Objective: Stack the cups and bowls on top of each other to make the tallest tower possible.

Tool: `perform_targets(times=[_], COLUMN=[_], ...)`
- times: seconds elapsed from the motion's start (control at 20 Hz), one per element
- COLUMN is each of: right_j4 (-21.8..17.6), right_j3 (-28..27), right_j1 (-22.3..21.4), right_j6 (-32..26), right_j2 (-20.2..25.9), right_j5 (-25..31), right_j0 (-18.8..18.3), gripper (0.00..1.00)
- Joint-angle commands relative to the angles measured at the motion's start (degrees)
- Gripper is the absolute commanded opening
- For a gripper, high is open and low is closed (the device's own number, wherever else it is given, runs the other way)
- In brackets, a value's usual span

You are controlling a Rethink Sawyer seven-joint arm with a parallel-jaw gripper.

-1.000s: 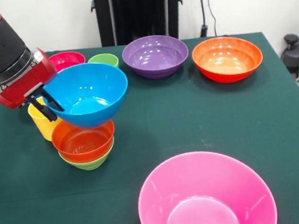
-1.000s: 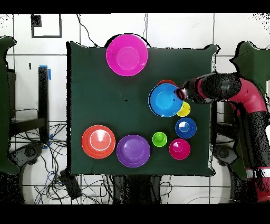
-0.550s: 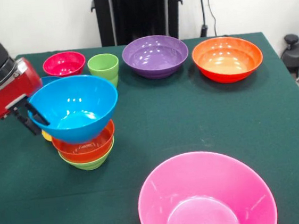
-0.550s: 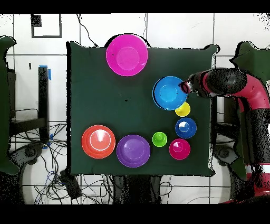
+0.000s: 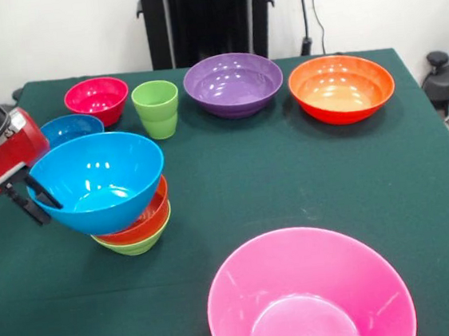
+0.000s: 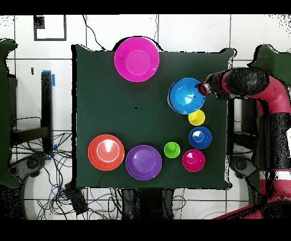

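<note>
The gripper (image 5: 37,200) pinches the rim of the large light blue bowl (image 5: 97,181), one finger inside the wall and one outside. This glossy bowl sits tilted atop the tower (image 5: 132,226), over the orange-red bowl (image 5: 146,220) nested in the small light green bowl (image 5: 140,243), near one side edge of the green tabletop (image 5: 290,177). Beside the tower, along that edge, stand the yellow cup (image 6: 196,117), the dark blue bowl (image 5: 72,128) and the magenta-red bowl (image 5: 96,95), with the light green cup (image 5: 156,108) next to them. The purple bowl (image 5: 233,83) and the large orange bowl (image 5: 341,87) line the adjoining edge. The large pink bowl (image 5: 309,295) sits at the opposite edge.
</note>
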Motion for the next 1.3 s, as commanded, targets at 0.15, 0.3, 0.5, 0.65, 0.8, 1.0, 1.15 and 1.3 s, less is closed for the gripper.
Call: perform_targets(times=[0.15, 0.3, 0.5, 0.65, 0.8, 1.0, 1.15, 1.3], right_j4=[-0.57, -0.53, -0.44, -0.51, -0.53, -0.66, -0.76, -0.95], right_j3=[-3.05, -2.29, -0.55, -0.23, 0.40, 1.46, 2.12, 3.66], right_j1=[1.25, 0.93, 0.24, 0.22, -0.09, -0.36, -0.50, -0.89], right_j6=[-18.10, -17.52, -17.00, -16.88, -16.48, -15.67, -15.01, -13.55], right_j2=[-2.59, -2.76, -2.75, -2.81, -2.82, -2.86, -2.92, -3.04], right_j5=[5.46, 5.41, 4.86, 4.57, 4.31, 3.48, 2.73, 1.41], right_j0=[3.17, 3.08, 2.61, 2.46, 2.54, 2.59, 2.55, 2.60], gripper=[0.00, 0.00, 0.00, 0.00, 0.00, 0.00, 0.00, 0.00])
